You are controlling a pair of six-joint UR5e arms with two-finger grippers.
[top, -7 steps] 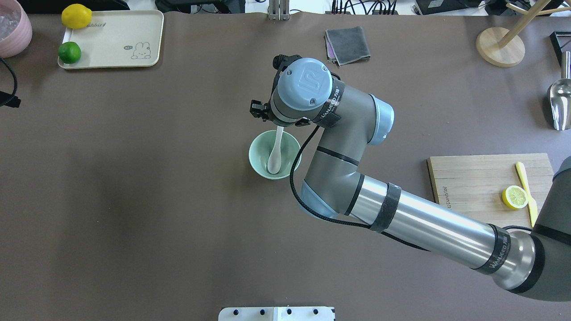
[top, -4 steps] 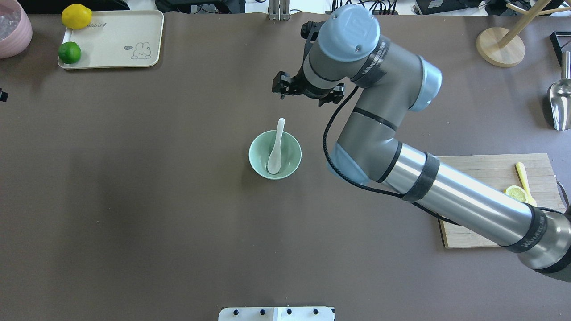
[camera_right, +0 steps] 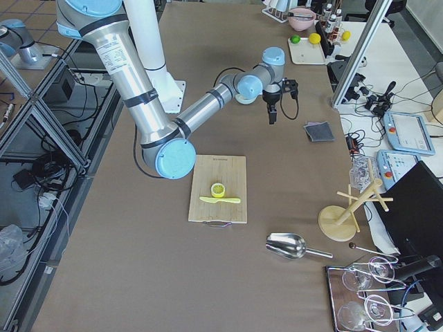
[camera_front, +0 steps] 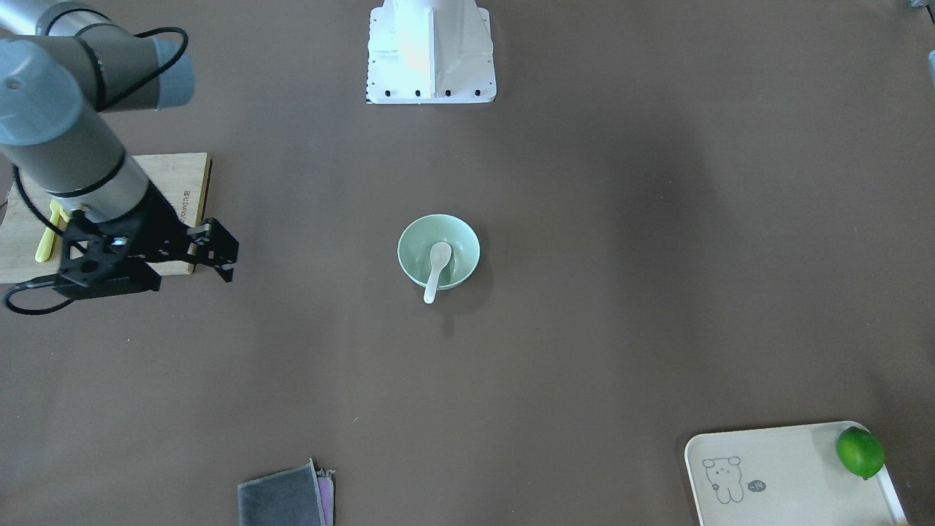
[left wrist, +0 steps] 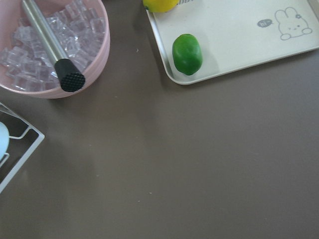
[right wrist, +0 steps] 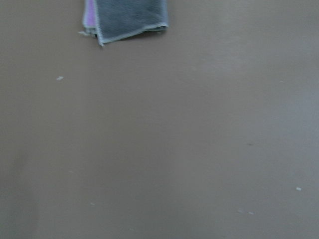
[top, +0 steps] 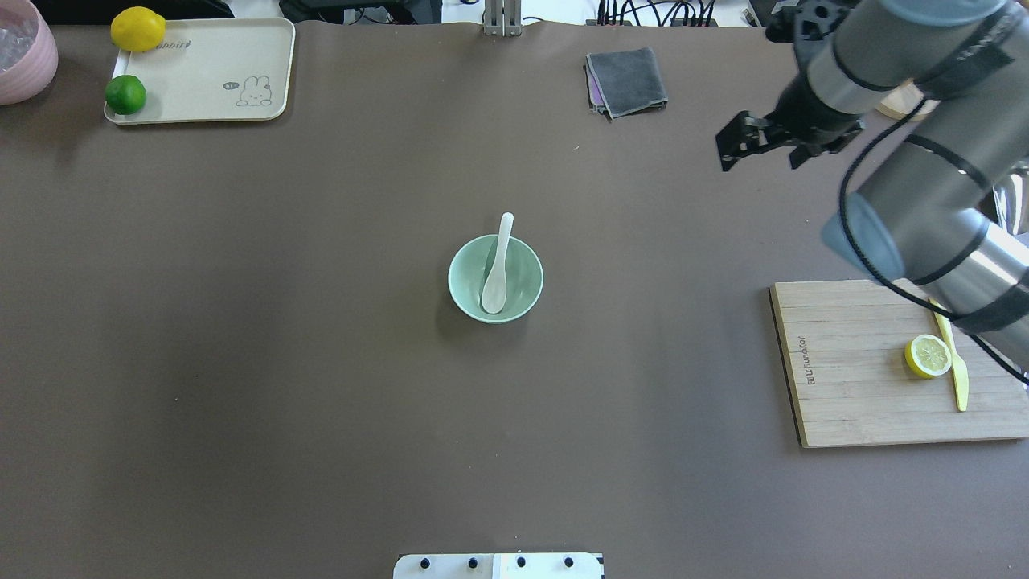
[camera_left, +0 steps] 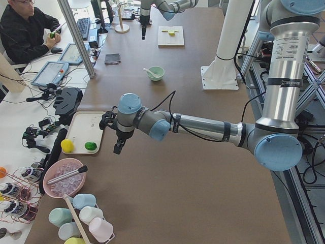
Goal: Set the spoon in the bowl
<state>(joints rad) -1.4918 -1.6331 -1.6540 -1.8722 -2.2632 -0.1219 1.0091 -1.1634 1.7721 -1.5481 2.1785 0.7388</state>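
Observation:
The white spoon lies in the mint-green bowl at the table's middle, scoop down inside and handle resting over the far rim. Both also show in the front view, the spoon in the bowl. My right gripper is open and empty, held high and far to the right of the bowl, near the cutting board in the front view. My left gripper shows only in the exterior left view, by the cream tray; I cannot tell whether it is open or shut.
A cream tray with a lime and a lemon sits far left, beside a pink ice bowl. A grey cloth lies at the back. A cutting board holds a lemon half and a yellow knife.
My right gripper has let go of the spoon, risen and swung away to the right and back. The spoon stays in the bowl.

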